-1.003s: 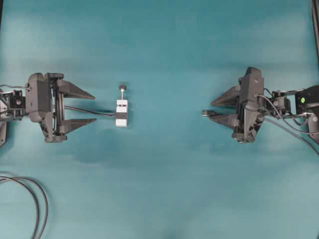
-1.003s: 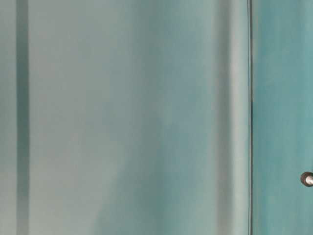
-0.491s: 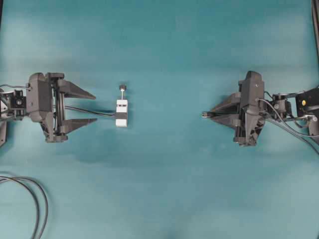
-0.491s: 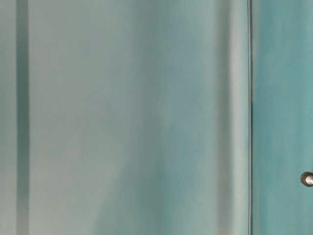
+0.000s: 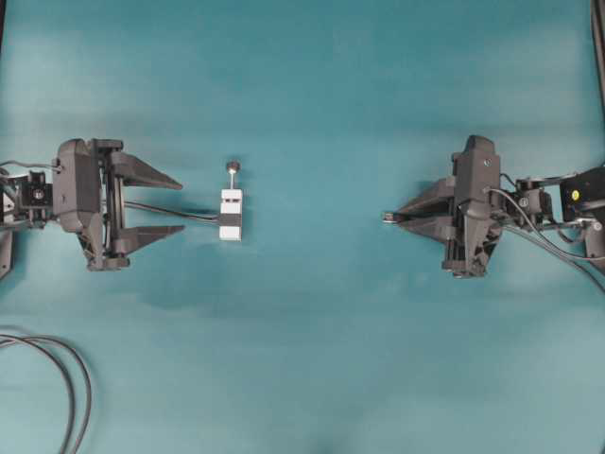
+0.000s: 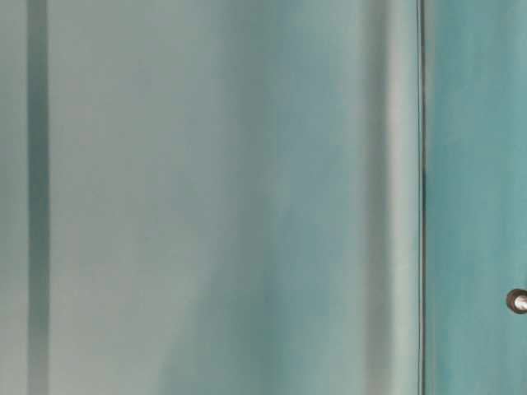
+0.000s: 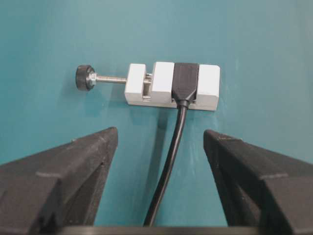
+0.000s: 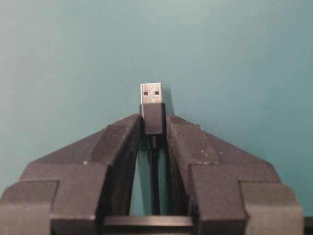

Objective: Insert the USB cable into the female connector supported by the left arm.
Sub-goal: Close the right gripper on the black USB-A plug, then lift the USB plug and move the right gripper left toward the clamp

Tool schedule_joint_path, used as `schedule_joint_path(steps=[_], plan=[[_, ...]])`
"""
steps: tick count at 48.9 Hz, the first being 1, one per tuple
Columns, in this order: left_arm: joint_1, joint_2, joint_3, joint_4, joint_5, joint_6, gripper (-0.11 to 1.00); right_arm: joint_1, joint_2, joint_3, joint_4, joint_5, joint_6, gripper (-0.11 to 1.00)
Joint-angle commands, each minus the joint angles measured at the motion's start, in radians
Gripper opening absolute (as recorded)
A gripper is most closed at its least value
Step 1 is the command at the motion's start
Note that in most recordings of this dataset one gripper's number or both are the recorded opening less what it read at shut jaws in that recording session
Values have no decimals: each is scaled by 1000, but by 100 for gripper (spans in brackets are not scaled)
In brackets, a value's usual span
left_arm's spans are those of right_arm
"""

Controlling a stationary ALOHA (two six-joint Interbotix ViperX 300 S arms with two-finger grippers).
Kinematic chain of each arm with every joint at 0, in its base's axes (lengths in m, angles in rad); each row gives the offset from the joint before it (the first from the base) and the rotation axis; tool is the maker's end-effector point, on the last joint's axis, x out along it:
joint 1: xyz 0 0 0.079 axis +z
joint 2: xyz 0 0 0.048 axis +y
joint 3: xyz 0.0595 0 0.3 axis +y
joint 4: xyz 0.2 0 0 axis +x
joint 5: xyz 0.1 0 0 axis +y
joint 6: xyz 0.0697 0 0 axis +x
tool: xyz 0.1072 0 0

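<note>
The USB cable's silvery plug (image 8: 151, 93) sticks out past my right gripper (image 8: 153, 122), whose fingers press on both sides of its black collar. From overhead that plug (image 5: 388, 217) points left from the right gripper (image 5: 397, 217), far from the block. The female connector (image 7: 186, 83) is a black band across a white block (image 7: 209, 85) with a knob-topped post (image 7: 84, 77). The block (image 5: 231, 200) lies on the mat a short way beyond my left gripper (image 5: 180, 206). That gripper (image 7: 160, 134) is open and empty, and the connector's own black lead (image 7: 168, 166) runs back between its fingers.
Thick black looped cables (image 5: 71, 378) lie at the bottom left corner. The right arm's wiring (image 5: 558, 246) trails off to the right. The table-level view shows only blurred teal surfaces and a small metal knob (image 6: 517, 301) at its right edge.
My right gripper's fingers have closed in onto the USB plug's collar. The left gripper and the white block have not moved.
</note>
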Motion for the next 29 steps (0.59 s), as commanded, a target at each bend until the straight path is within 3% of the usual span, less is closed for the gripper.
schedule_joint_path(steps=[1,17,29], plan=[[3,-5,-12,-3,-6,-2,84,14,-6,-9,-3,3,-6,21],[3,0,-11,-2,-11,0,84,15,-48,-31,-3,32,-21,21],[3,44,-14,2,-58,0,84,12,-161,-89,-3,262,-48,21]])
